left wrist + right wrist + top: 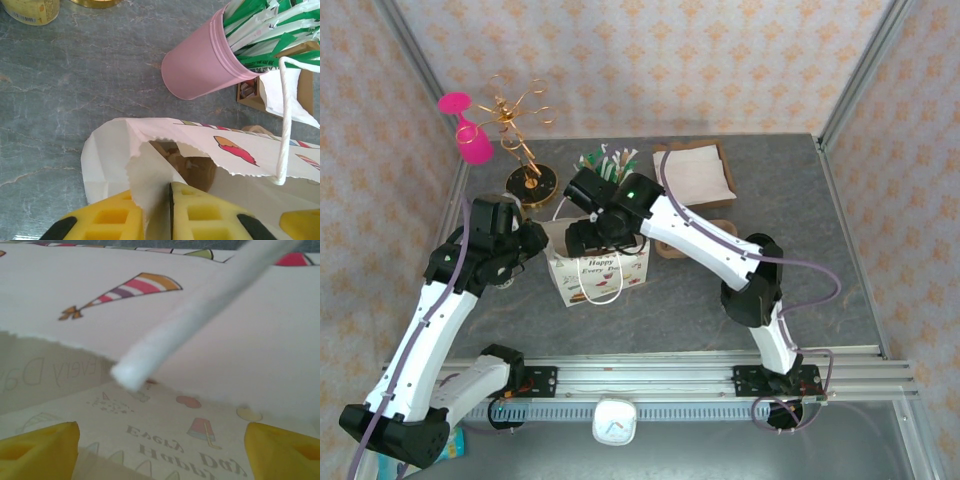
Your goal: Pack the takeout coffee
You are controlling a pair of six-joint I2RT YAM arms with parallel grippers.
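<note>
1. Top external view: shows a white printed paper gift bag (pixel 600 268) standing upright mid-tabletop (pixel 800 200), with both arms bent in over its mouth.
2. Left hand (pixel 152 200): clenched on the bag's left rim, with a fold of paper pinched between the yellow pads. Cannot tell how firmly.
3. Right hand (pixel 161 440): open, yellow fingers spread wide with nothing between them. Looks down into the bag past its white rope handle (pixel 200 315).
4. Takeout coffee: hidden. Judged to sit outside the bag still, given the open hand holding the mouth open. Cannot confirm this from the brownish shape (pixel 192 170) glimpsed through the opening in the left wrist view.
5. Progress: looks early, with the bag still being opened. Left to do, by that reading: finish opening the bag, put the coffee in the carrier, and pack it in the bag.
6. Hard to make out:
   - The bag's floor is shaded and blurred.
   - A brown cardboard cup carrier (pixel 672 248) sits just right of the bag, mostly covered by the right arm.
   - A pink plastic tumbler (pixel 200 65) of green-and-white wrapped straws (pixel 255 25) stands on the far side of the bag, cut off at the frame's top edge.
</note>
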